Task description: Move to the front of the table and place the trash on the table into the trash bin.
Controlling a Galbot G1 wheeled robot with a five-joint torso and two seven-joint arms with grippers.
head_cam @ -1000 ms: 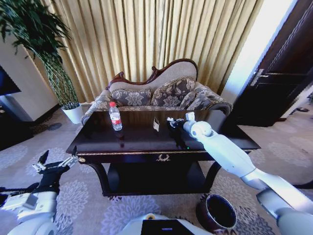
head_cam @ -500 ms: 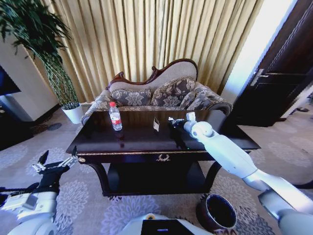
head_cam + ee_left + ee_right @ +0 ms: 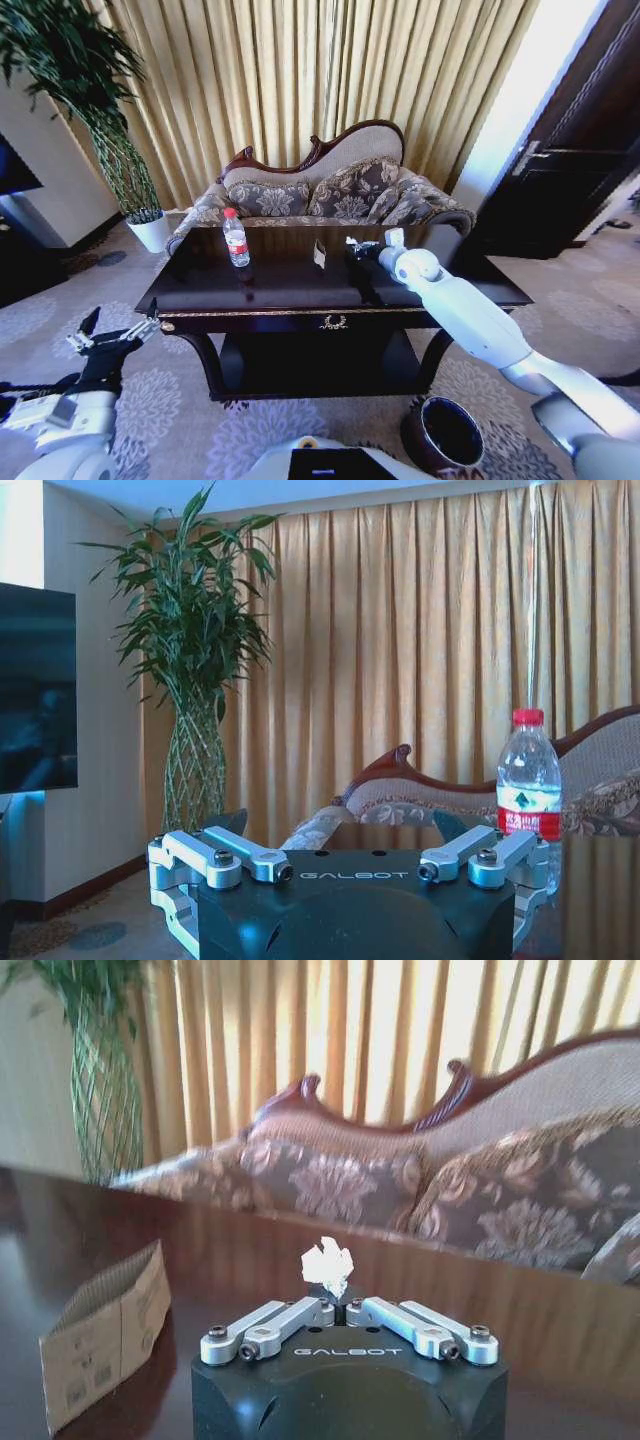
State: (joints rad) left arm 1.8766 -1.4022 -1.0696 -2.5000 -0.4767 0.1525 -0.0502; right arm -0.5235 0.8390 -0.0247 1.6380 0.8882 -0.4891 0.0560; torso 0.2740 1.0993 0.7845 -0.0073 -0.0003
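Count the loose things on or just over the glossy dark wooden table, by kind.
Clear plastic bottle, red label, red cap: 1
Brown folded cardboard piece: 1
White crumpled paper scrap, pinched in right gripper: 1
Total: 3
Left gripper idles open, above table height.

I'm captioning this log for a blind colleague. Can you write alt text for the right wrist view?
The right gripper, low over the glossy dark table, is shut on a small white paper scrap pinched between its fingertips. A brown cardboard piece stands on the table off to one side, and a patterned sofa and gold curtains sit behind.
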